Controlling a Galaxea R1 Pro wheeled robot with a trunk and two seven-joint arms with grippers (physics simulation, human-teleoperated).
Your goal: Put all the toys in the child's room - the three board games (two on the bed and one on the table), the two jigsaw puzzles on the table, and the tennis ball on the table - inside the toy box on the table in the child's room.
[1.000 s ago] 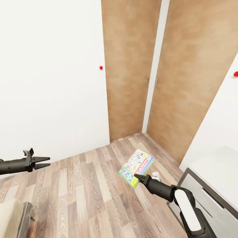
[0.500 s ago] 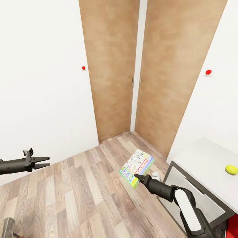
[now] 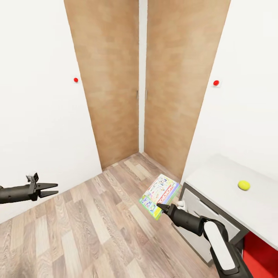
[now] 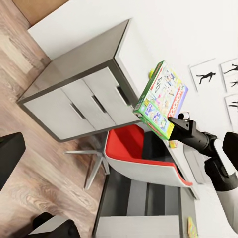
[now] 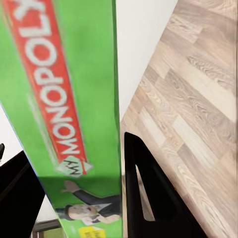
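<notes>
- My right hand [image 3: 161, 208] pinches the green-edged Monopoly box [image 3: 160, 195] by one long edge, near a corner, out over the wood floor [image 3: 88, 227]; in the right wrist view the box edge [image 5: 74, 114] sits between the two fingers [image 5: 146, 198].
- My left hand [image 3: 49, 189] hangs out to the side with its fingers a little apart, holding nothing.
- The grip is near the box's corner, so most of its weight hangs beyond my fingers. I judge a quick turn or jolt could swing it, pivot it in the pinch or let it slide out onto the floor.
- The box is cardboard; squeezing harder to stop a slip could crush the edge or pop the lid.
- The table [image 3: 227, 193] is near on my right, with the ball [image 3: 243, 185] lying on its top. If I swing the box in low, its far corner could catch the table edge or the drawers [image 3: 200, 216] and twist out of my hand.
- A careless sweep across the top could knock the ball, and I expect it to roll off easily.
- The left wrist view shows a red chair [image 4: 144, 158] under the table; my base could bump it as I close in.
- I cannot see the toy box from here, so lowering the box now risks setting it in the wrong place.
</notes>
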